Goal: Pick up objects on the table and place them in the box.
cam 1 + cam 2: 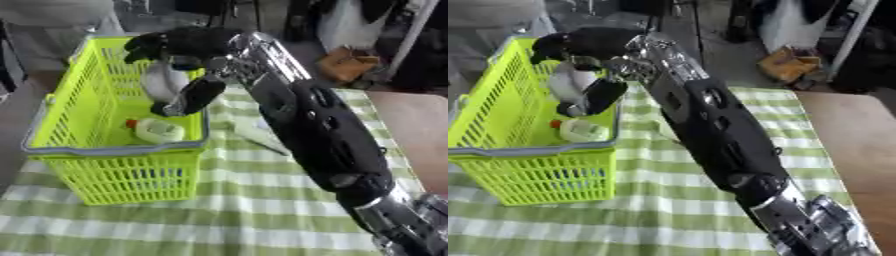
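Note:
A lime-green plastic basket (114, 148) with a grey rim stands on the left of the green-and-white checked cloth (262, 210). My right arm crosses from the lower right. My right hand (179, 42) hangs over the basket's inside, with fingers and thumb curled round a rounded grey-white object (162, 80). That object is above the basket floor. A white bottle with an orange cap (159, 131) lies in the basket below it. A pale flat item (254, 132) lies on the cloth just right of the basket, partly hidden by my arm. My left hand does not show.
A bare wooden tabletop (411, 125) borders the cloth on the right. Beyond the table's far edge a brown box-like thing (350, 64) sits on the floor. The front of the cloth is open room.

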Robot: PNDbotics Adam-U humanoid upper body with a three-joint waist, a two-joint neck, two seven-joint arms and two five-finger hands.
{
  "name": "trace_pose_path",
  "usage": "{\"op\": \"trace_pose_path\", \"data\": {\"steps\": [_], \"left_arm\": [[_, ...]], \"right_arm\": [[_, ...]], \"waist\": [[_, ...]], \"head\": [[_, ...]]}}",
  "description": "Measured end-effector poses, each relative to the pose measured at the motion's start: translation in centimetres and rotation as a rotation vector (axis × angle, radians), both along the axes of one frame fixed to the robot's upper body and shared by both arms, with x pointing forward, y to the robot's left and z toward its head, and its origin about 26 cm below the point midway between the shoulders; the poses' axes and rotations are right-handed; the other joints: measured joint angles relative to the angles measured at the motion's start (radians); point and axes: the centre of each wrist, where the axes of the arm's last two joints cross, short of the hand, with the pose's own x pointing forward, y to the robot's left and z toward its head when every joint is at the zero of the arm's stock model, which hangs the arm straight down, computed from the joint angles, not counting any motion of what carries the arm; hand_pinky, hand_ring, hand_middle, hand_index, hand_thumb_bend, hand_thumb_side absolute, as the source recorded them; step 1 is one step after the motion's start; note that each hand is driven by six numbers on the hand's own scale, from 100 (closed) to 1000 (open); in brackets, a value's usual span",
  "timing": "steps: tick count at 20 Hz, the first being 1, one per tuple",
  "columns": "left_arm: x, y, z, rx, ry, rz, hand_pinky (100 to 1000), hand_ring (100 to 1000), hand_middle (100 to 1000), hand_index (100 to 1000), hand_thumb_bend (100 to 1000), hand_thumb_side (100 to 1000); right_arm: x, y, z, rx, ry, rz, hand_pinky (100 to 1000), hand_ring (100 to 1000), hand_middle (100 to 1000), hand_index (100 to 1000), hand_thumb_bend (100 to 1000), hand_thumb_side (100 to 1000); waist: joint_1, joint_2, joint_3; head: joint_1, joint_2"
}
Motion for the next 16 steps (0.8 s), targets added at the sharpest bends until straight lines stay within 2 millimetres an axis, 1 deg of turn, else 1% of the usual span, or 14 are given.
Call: {"op": "trace_pose_path", "data": {"steps": [2,3,4,5,6,7,8,9,10,11,13,16], "left_arm": [[0.0,0.0,0.0,0.0,0.0,0.0,724,963,859,799,265,873],[0.0,0.0,0.0,0.0,0.0,0.0,724,963,859,799,265,873],[0.0,0.0,0.0,0.0,0.0,0.0,724,963,859,799,265,873],[0.0,0.0,0.0,0.0,0.0,0.0,724,963,859,799,265,873],[0.0,0.0,0.0,0.0,0.0,0.0,724,963,859,799,265,873],[0.0,0.0,0.0,0.0,0.0,0.0,724,963,859,799,265,874],[0.0,0.0,0.0,0.0,0.0,0.0,724,963,859,799,265,874],[0.0,0.0,0.0,0.0,0.0,0.0,724,964,859,799,266,875],[0.0,0.0,0.0,0.0,0.0,0.001,724,964,859,799,266,875],[0.0,0.0,0.0,0.0,-0.001,0.002,724,965,859,799,266,877],[0.0,0.1,0.0,0.0,0.0,0.008,724,966,859,798,267,878],[0.0,0.2,0.1,-0.002,-0.002,0.018,724,966,859,798,267,877]], "right_arm": [[-0.2,-0.1,0.3,0.052,-0.024,0.005,918,931,974,977,371,797],[-0.2,-0.2,0.4,0.081,-0.037,0.005,880,899,958,958,354,737],[-0.3,-0.3,0.5,0.104,-0.05,0.005,880,899,958,958,354,737],[-0.3,-0.3,0.6,0.123,-0.063,0.004,810,848,913,909,291,646],[-0.3,-0.4,0.6,0.138,-0.077,-0.001,810,848,913,909,291,646],[-0.3,-0.7,0.6,0.15,-0.09,-0.011,769,817,883,892,277,610],[-0.2,-1.1,0.5,0.162,-0.099,-0.022,769,817,883,892,277,610],[-0.1,-1.6,0.4,0.172,-0.105,-0.036,710,765,824,874,247,590],[0.0,-2.2,0.1,0.188,-0.105,-0.051,710,765,824,874,247,590],[0.1,-3.2,-0.3,0.211,-0.095,-0.069,682,747,802,869,237,582],[0.1,-5.9,-1.2,0.269,-0.063,-0.113,672,740,793,868,233,579],[-0.4,-9.7,-1.5,0.346,-0.033,-0.169,664,737,788,867,232,574]], "waist": [[0.0,0.0,-0.001],[0.0,0.0,-0.001],[0.0,0.0,-0.002],[-0.001,0.0,-0.003],[-0.001,0.0,-0.004],[-0.002,0.0,-0.006],[-0.003,0.001,-0.007],[-0.004,0.002,-0.009],[-0.006,0.003,-0.015],[-0.006,0.006,-0.026],[-0.006,0.014,-0.048],[-0.006,0.017,-0.078]], "head": [[0.002,0.0],[0.002,0.0],[0.003,0.0],[0.003,0.0],[0.004,0.0],[0.004,-0.001],[0.007,-0.002],[0.01,-0.005],[0.014,-0.009],[0.021,-0.01],[0.036,-0.016],[0.063,-0.017]]}}
